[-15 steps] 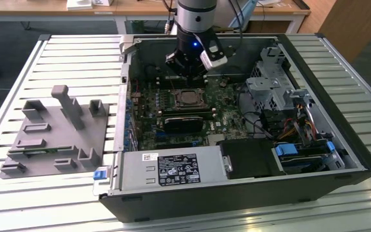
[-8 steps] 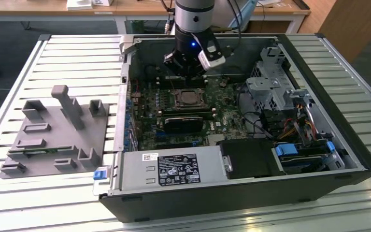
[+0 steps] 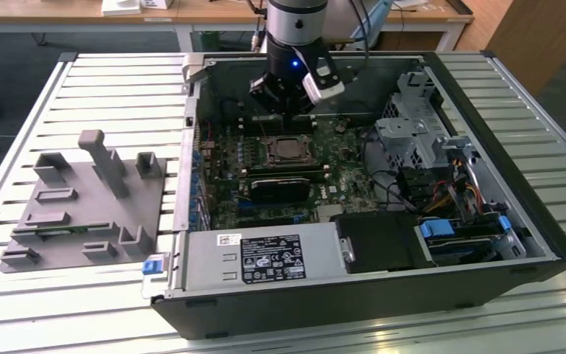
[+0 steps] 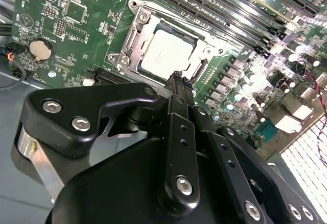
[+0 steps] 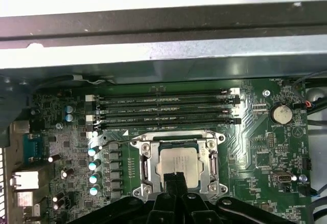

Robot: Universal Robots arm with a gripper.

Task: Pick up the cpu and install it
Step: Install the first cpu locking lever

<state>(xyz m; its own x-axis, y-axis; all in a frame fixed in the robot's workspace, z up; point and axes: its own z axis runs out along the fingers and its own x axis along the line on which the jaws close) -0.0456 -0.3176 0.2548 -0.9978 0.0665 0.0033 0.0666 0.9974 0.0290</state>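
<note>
Socket frame (image 5: 176, 168) partly covered by the claw above (open case)

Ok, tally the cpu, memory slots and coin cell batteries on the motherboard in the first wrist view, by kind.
cpu: 1
memory slots: 4
coin cell battery: 1
Total: 6

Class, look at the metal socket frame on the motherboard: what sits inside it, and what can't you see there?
Inside the socket frame lies the cpu, silver top up, seen also in the second wrist view. The claw covers its near edge, and the contacts beneath it are hidden.
</note>
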